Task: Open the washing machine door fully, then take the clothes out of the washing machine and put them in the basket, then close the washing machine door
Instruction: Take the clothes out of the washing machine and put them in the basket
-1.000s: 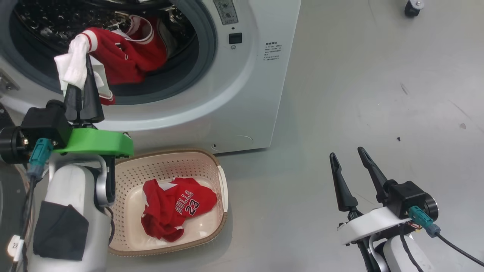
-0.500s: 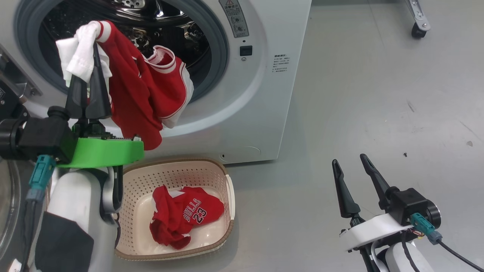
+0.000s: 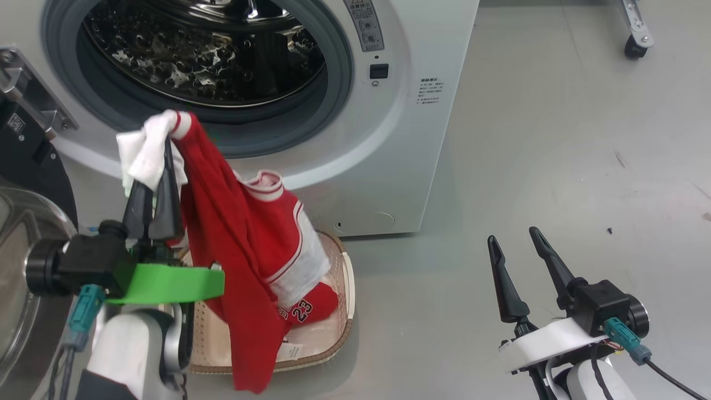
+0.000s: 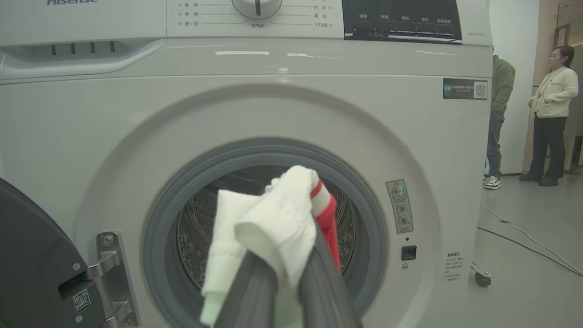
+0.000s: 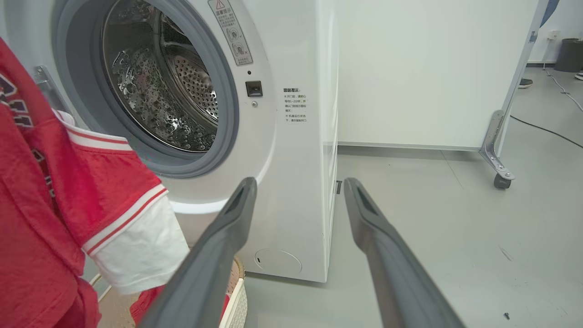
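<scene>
My left gripper [image 3: 166,155] is shut on the white-trimmed edge of a red garment [image 3: 244,233], which hangs in front of the washing machine [image 3: 400,139] and down over the basket [image 3: 349,289]. In the left wrist view the white cloth [image 4: 273,218] bunches over my shut fingers [image 4: 319,273]. The "BULLS 23" jersey [image 3: 311,305] lies in the basket, partly hidden behind the hanging garment. The door [image 3: 25,161] stands swung open at the left, and the drum [image 3: 205,50] looks empty of clothes. My right gripper [image 3: 514,236] is open with nothing in it, over the floor to the right.
Bare grey floor [image 3: 555,139] stretches right of the washer. A wheeled frame's caster [image 3: 633,47] stands at the far right, backed by a white panel [image 5: 432,68]. Two people [image 4: 553,114] stand in the distance, with a cable [image 4: 528,239] on the floor near them.
The left gripper pulled the red garment out of the drum and moved it over the basket. The head camera shifted, showing more of the open door. The right gripper held still.
</scene>
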